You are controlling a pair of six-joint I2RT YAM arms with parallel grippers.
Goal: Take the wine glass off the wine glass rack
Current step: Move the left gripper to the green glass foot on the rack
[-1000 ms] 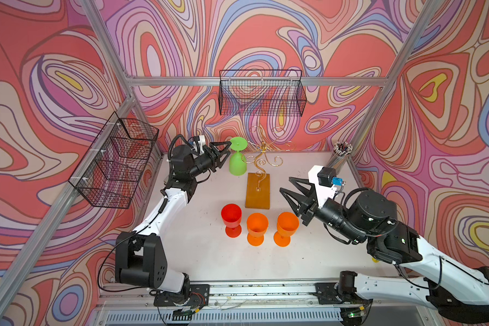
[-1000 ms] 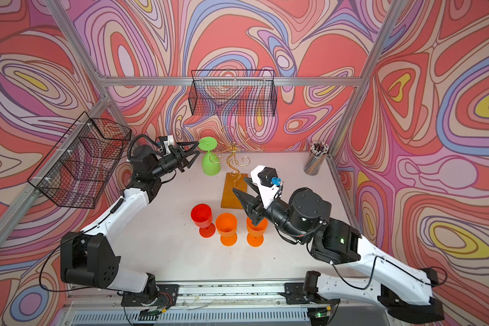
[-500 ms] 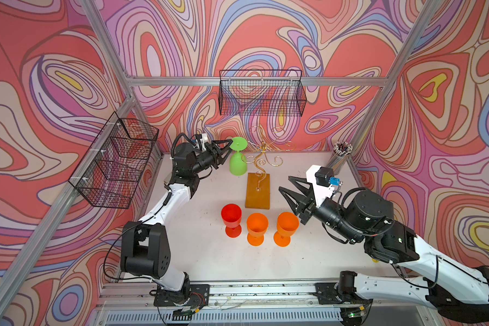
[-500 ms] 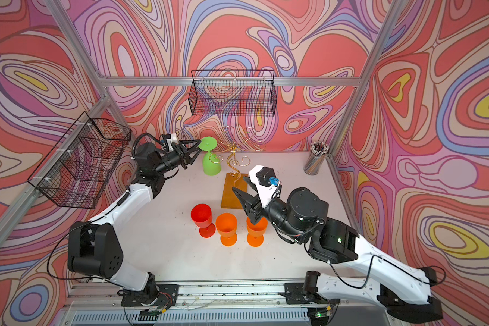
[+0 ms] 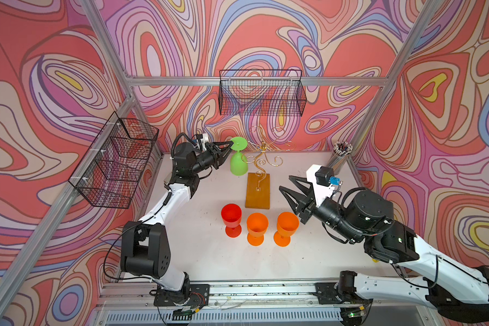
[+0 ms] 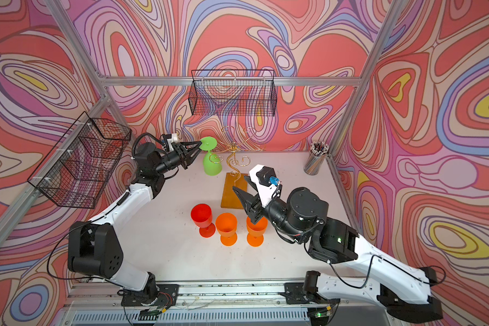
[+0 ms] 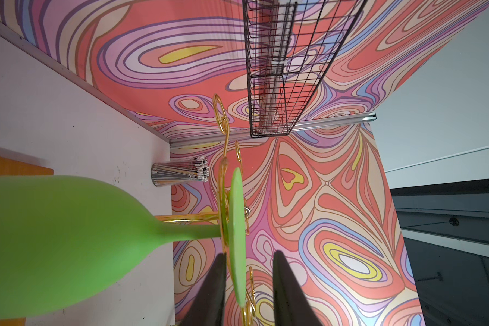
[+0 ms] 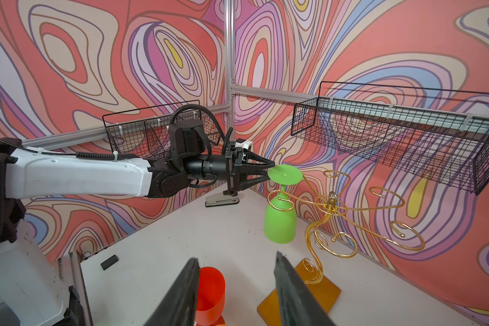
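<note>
**Item:** lime-green plastic wine glass (image 5: 238,166), inverted, foot uppermost. Its stem sits inside a spiral arm of the thin gold wire wine glass rack (image 5: 257,192), which stands on an amber wooden base toward the rear of the white desk (image 5: 203,254).

**Left gripper** (image 7: 249,254): jaws partly apart, straddling the rim of the glass's foot. A gap shows on one side; the other side possibly touches, but this is hard to judge.

**Right gripper** (image 5: 285,182): jaws apart and empty, held well above the level of the rack's base and a row of one red plastic goblet (image 5: 231,216) and two orange goblets (image 5: 257,224).
</note>
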